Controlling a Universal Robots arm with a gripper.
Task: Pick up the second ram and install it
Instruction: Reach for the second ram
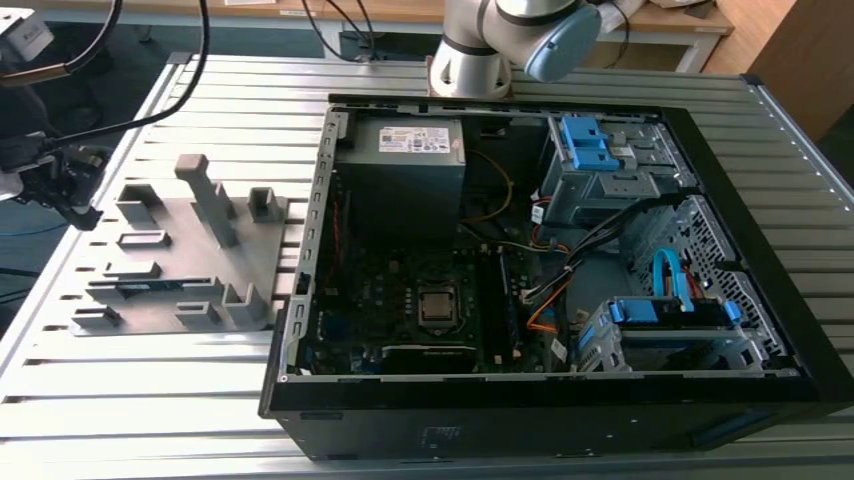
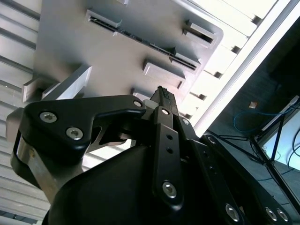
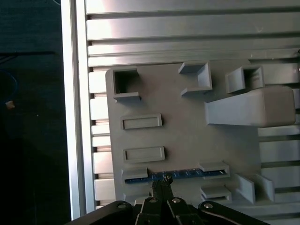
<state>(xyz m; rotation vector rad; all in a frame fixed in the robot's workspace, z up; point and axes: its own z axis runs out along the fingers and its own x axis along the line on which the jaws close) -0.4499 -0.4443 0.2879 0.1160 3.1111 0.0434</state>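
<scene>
The second ram (image 3: pixel 187 173) is a thin dark stick standing on edge between two grey blocks of the holder plate (image 3: pixel 187 136). In the second wrist view the ram (image 2: pixel 136 36) is a dark line across the plate (image 2: pixel 108 61). My gripper (image 3: pixel 161 183) hovers above the plate with its fingertips pressed together and nothing between them; its tip lines up with the ram's long edge. The second wrist view places the gripper (image 2: pixel 162 93) apart from the stick. In the exterior view the gripper (image 1: pixel 80 212) hangs at the left end of the plate (image 1: pixel 187 240), near the ram (image 1: pixel 144 287).
An open black computer case (image 1: pixel 534 400) lies to the exterior view's right of the plate, with the motherboard (image 1: pixel 400 290), blue drive brackets (image 1: pixel 587 140) and cables inside. A tall grey post (image 1: pixel 214 200) rises from the plate. The slatted table's edge (image 3: pixel 75 117) runs close by.
</scene>
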